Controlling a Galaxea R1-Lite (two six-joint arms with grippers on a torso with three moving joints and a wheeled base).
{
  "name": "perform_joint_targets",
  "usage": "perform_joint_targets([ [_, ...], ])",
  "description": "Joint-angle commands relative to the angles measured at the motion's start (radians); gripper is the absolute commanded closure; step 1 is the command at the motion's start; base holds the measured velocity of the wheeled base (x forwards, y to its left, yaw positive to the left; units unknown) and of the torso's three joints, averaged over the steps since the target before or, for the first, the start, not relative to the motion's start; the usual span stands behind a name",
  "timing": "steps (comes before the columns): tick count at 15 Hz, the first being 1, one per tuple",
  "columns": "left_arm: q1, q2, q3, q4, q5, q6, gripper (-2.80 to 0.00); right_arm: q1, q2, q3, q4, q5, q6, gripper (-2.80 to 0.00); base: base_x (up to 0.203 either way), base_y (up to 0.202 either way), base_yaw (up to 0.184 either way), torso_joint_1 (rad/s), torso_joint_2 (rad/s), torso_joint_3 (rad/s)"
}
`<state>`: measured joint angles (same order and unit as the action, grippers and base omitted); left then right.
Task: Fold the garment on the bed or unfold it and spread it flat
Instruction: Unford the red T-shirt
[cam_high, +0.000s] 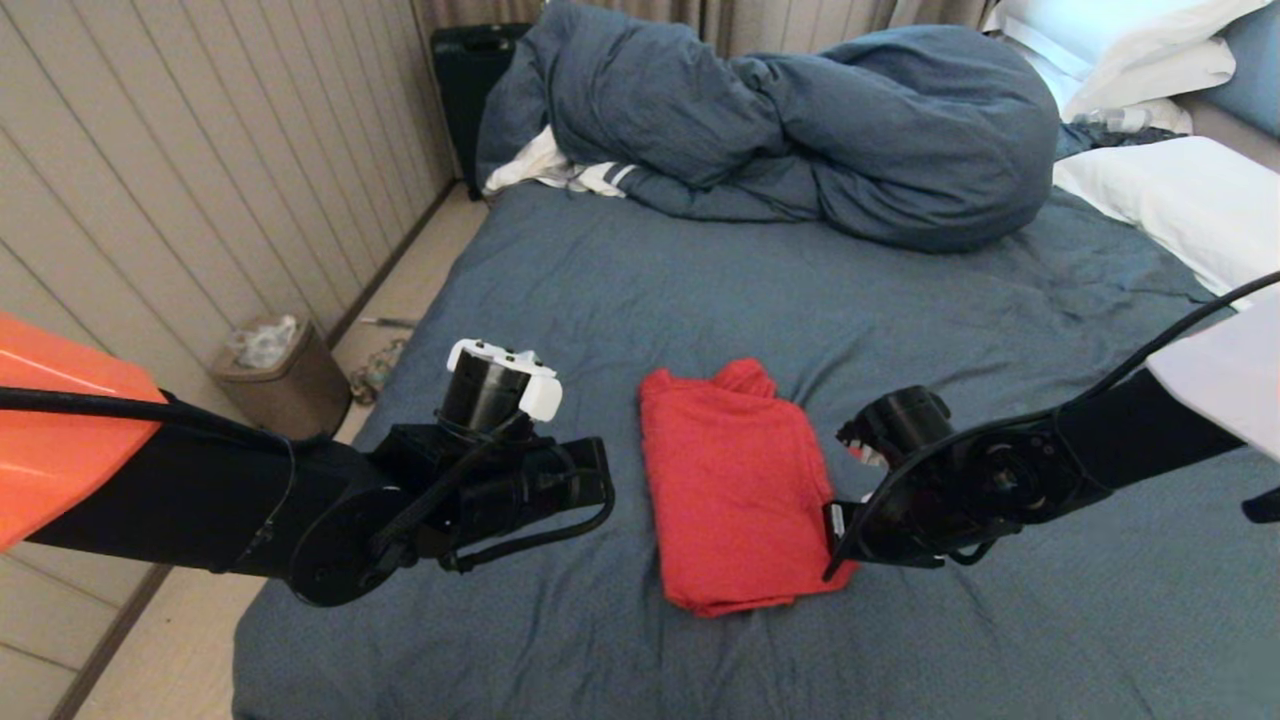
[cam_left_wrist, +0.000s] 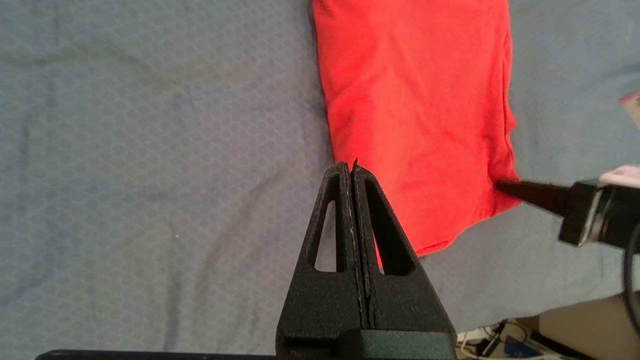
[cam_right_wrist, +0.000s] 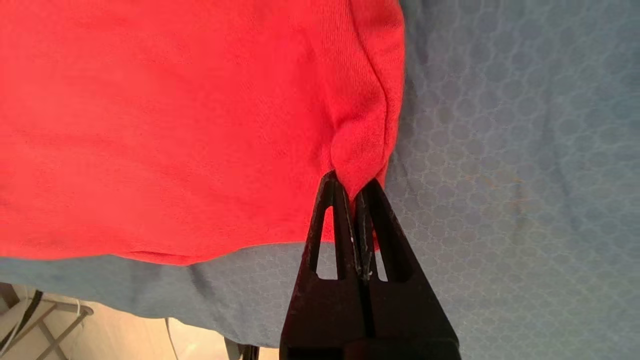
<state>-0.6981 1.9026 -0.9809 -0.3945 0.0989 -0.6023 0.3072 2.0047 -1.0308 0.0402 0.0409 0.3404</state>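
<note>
Two black grippers flank the garment (cam_high: 735, 490), a red knit T-shirt folded to a rough rectangle, lying near the front edge of the bed (cam_high: 700, 290) on its wrinkled blue-grey sheet w/ fine honeycomb texture. Right gripper (cam_right_wrist: 350, 192) at the tee's 4 o'clock corner: wedge-shaped fingers pinched together on a small pucker of red fabric. Left gripper (cam_left_wrist: 349, 167) at the tee's 9 o'clock, fingers pressed tight together, holding nothing. Bunched blue-grey duvet (cam_high: 800, 120) at 12 o'clock of the tee; white pillows (cam_high: 1180, 200) at approx. 2 o'clock.
</note>
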Motion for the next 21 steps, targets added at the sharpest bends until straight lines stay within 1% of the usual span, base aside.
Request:
perform_joint_targets([
  [1, 0.0, -0.004, -0.001, -0.003, 0.001, -0.004, 0.0, 0.009, -0.041, -0.005, 0.0, 0.0, 0.002, 0.0, 0.0, 0.0, 0.0, 0.0, 0.0, 0.0],
  [3, 0.0, -0.01, -0.001, -0.003, 0.001, -0.005, 0.0, 0.04, -0.09, -0.028, 0.0, -0.002, 0.002, 0.0, 0.0, 0.0, 0.0, 0.0, 0.0, 0.0],
  [6, 0.002, -0.022, 0.001, -0.02, 0.006, -0.007, 0.0, 0.138, -0.127, -0.115, 0.002, -0.007, 0.002, 0.0, 0.0, 0.0, 0.0, 0.0, 0.0, 0.0],
  [7, 0.002, -0.022, 0.001, -0.02, 0.024, -0.01, 0.0, 0.172, -0.122, -0.149, 0.003, -0.008, 0.002, 0.0, 0.0, 0.0, 0.0, 0.0, 0.0, 0.0],
  [8, 0.001, -0.021, -0.002, -0.021, 0.052, -0.018, 0.0, 0.207, -0.108, -0.191, 0.005, -0.009, 0.002, 0.0, 0.0, 0.0, 0.0, 0.0, 0.0, 0.0],
  [10, 0.002, -0.027, 0.001, -0.038, 0.081, -0.022, 0.0, 0.266, -0.064, -0.267, 0.009, -0.017, 0.001, 0.0, 0.0, 0.0, 0.0, 0.0, 0.0, 0.0],
  [12, 0.003, -0.067, 0.014, -0.065, 0.086, -0.022, 0.0, 0.327, -0.029, -0.35, 0.017, -0.026, -0.002, 0.0, 0.0, 0.0, 0.0, 0.0, 0.0, 0.0],
  [14, 0.005, -0.087, 0.028, -0.074, 0.086, -0.023, 0.0, 0.36, -0.007, -0.384, 0.047, -0.032, -0.003, 0.0, 0.0, 0.0, 0.0, 0.0, 0.0, 0.0],
  [15, 0.005, -0.119, 0.042, -0.075, 0.085, -0.023, 0.0, 0.394, 0.011, -0.417, 0.066, -0.034, -0.003, 0.0, 0.0, 0.0, 0.0, 0.0, 0.0, 0.0],
  [17, 0.007, -0.173, 0.108, -0.081, 0.086, -0.027, 0.0, 0.441, 0.039, -0.439, 0.082, -0.038, -0.006, 0.0, 0.0, 0.0, 0.0, 0.0, 0.0, 0.0],
  [18, 0.025, -0.202, 0.14, -0.094, 0.086, -0.031, 0.0, 0.457, 0.043, -0.441, 0.082, -0.05, -0.011, 0.0, 0.0, 0.0, 0.0, 0.0, 0.0, 0.0],
  [20, 0.084, -0.242, 0.16, -0.124, 0.076, -0.025, 0.0, 0.494, 0.054, -0.442, 0.082, -0.085, -0.027, 0.0, 0.0, 0.0, 0.0, 0.0, 0.0, 0.0],
  [21, 0.091, -0.248, 0.162, -0.125, 0.076, -0.024, 0.0, 0.509, 0.059, -0.442, 0.082, -0.087, -0.046, 0.0, 0.0, 0.0, 0.0, 0.0, 0.0, 0.0],
])
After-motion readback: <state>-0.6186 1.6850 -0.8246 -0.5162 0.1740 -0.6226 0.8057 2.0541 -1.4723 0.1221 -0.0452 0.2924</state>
